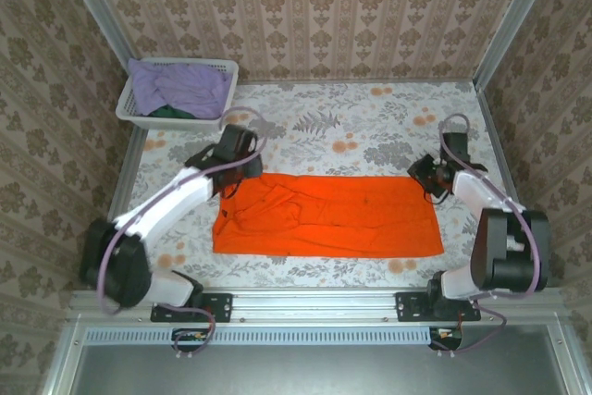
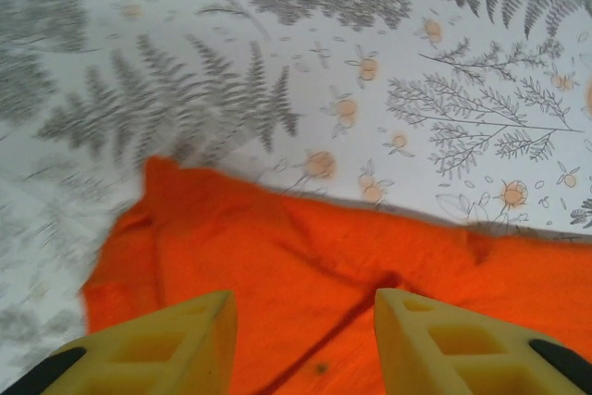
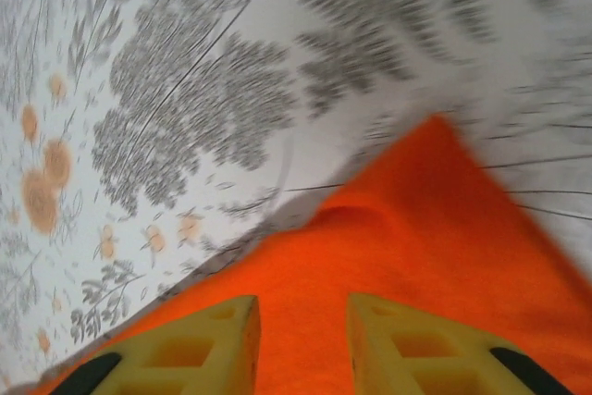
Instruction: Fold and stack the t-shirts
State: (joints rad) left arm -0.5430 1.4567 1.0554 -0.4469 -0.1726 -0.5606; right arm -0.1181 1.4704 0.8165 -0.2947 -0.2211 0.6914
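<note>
A bright orange t-shirt [image 1: 328,217] lies flat on the table as a long folded band, sleeve end at the left. My left gripper [image 1: 231,162] hovers over its far left corner. In the left wrist view that gripper [image 2: 305,307] is open, with creased orange cloth [image 2: 305,247] showing below the gap between its yellow fingers [image 2: 185,339]. My right gripper [image 1: 427,178] is over the shirt's far right corner. Seen from the right wrist, it [image 3: 303,307] is open too, over smooth orange cloth [image 3: 416,219]. A lavender shirt [image 1: 180,85] and a dark green one [image 1: 171,112] sit in the basket.
The white lattice basket [image 1: 225,69] stands at the table's far left corner. The floral tablecloth [image 1: 370,117] lies bare behind the orange shirt. Patterned walls close in the table at the back and both sides, and a metal rail [image 1: 314,298] runs along the near edge.
</note>
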